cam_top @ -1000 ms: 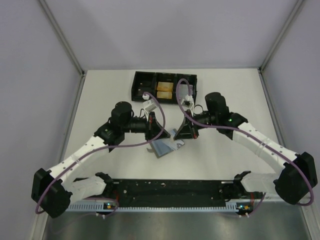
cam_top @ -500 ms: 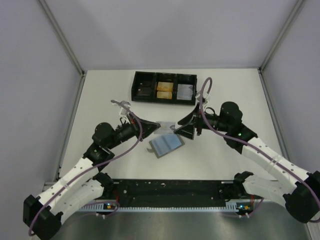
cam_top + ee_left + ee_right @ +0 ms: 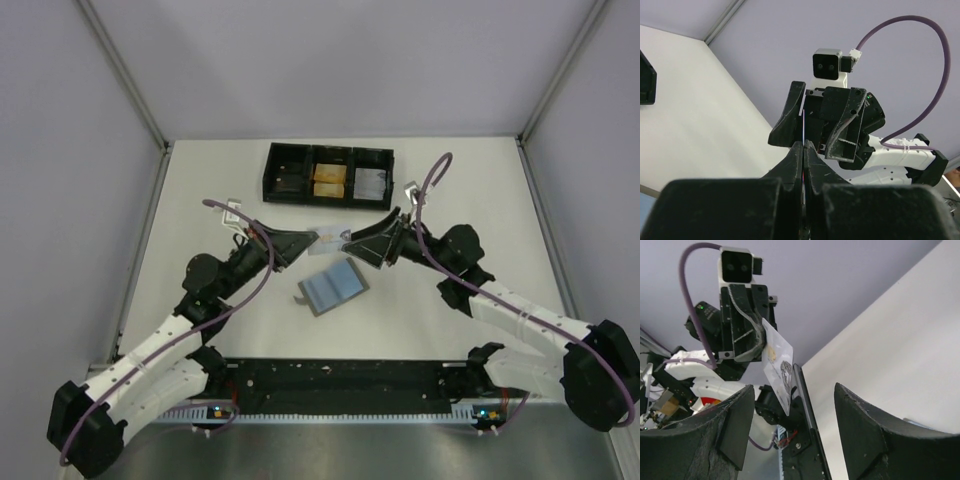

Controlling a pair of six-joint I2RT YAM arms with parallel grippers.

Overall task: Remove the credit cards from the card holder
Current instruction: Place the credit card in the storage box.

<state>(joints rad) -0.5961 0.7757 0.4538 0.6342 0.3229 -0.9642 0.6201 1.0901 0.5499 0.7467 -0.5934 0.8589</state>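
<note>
A: State of left gripper (image 3: 314, 240)?
B: Clamped on 1 credit card (image 3: 327, 237), raised off the table (image 3: 200, 200).
A: And right gripper (image 3: 347, 238)?
B: Jaws apart, at the card's 3 o'clock. The card holder (image 3: 333, 286) lies open, blue side up, at its 6 o'clock.

White table (image 3: 450, 180) bears open card holder (image 3: 332, 286) and black tray (image 3: 330, 148).

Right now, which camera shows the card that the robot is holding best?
The right wrist view: the credit card faces it, print showing, pinched in the left fingers. The left wrist view shows only its thin edge; the top view, its face, but small.
</note>
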